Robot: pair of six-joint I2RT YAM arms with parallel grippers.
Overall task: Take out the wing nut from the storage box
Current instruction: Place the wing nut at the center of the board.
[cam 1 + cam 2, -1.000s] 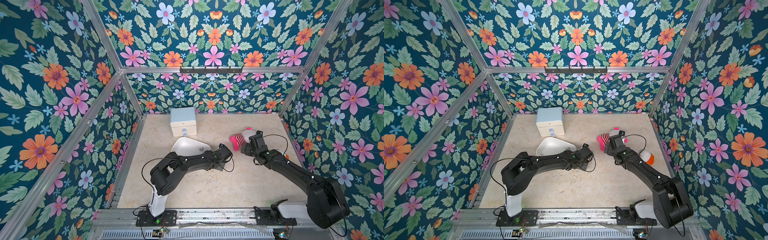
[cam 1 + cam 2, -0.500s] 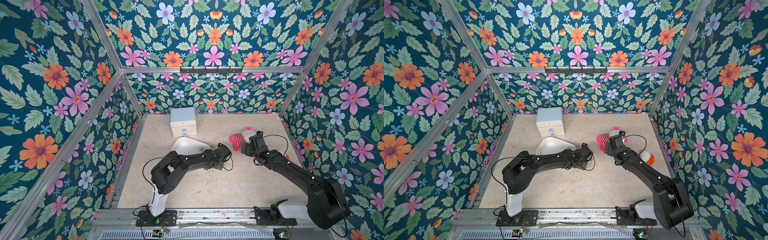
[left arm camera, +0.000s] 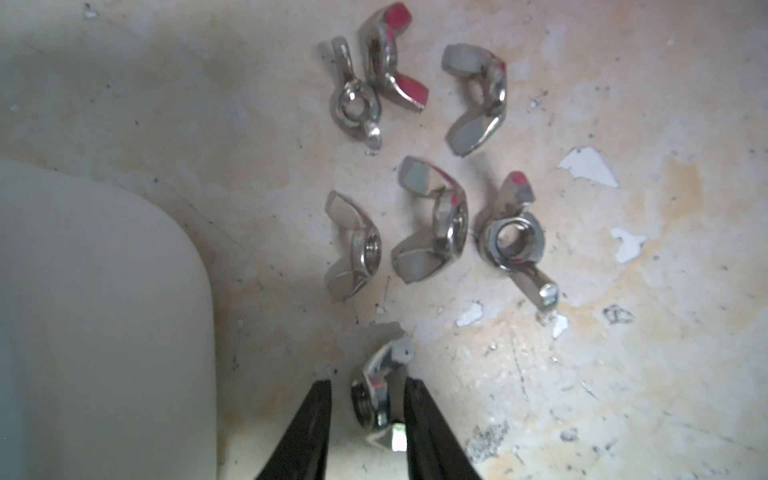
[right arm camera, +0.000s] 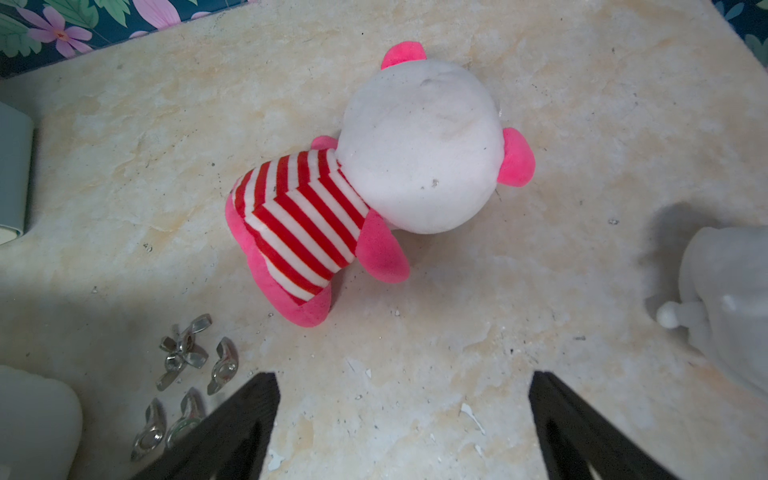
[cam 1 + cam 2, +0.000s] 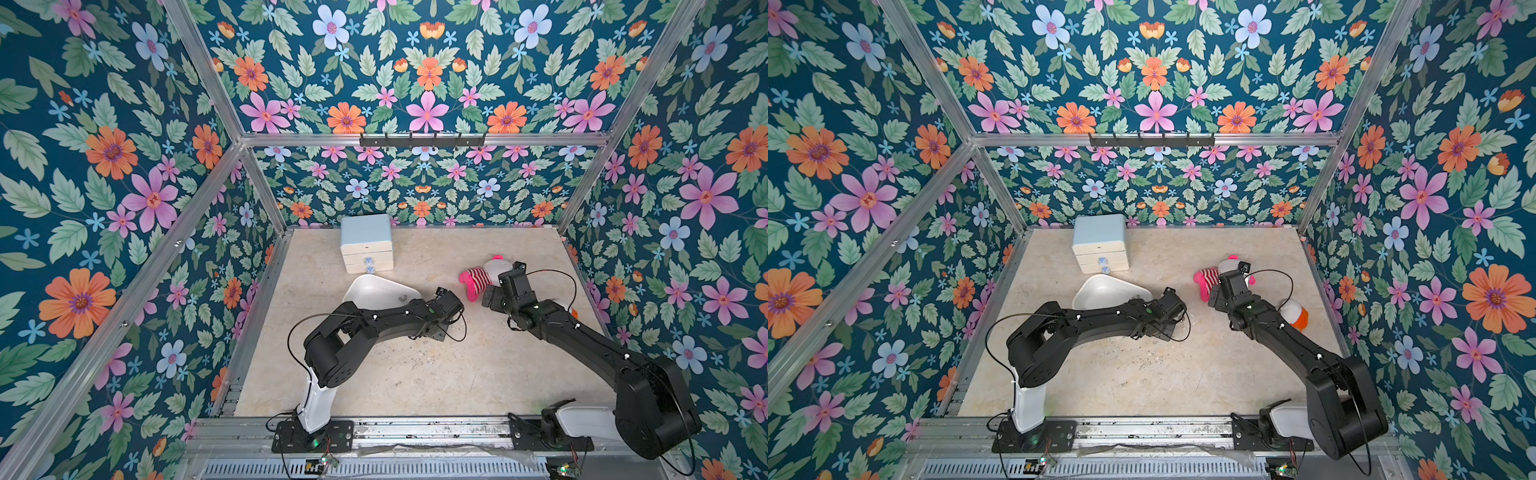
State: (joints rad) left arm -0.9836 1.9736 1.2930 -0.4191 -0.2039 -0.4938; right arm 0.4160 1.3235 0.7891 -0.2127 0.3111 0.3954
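Between the left jaws, a wing nut (image 3: pixel 380 399), tilted on edge just outside the rounded corner of the storage box (image 3: pixel 104 311), over the bare worktop (image 3: pixel 623 374). Parted a little, with one black finger (image 3: pixel 422 432) against the nut and a sliver of gap on the other side, so not clamped. Just beyond, six more wing nuts (image 3: pixel 432 232) loose on the worktop. In both top views, the white storage box (image 5: pixel 370 286) (image 5: pixel 1100 291) at about 10 o'clock from the worktop's middle, one small nut (image 5: pixel 402 297) inside toward its 3 o'clock side. At 11 o'clock, by the back wall, a blue-topped chest of drawers (image 5: pixel 366 237). At 2 o'clock, a red-striped pink plush toy (image 4: pixel 415 158), right jaws wide apart and empty just short of it.
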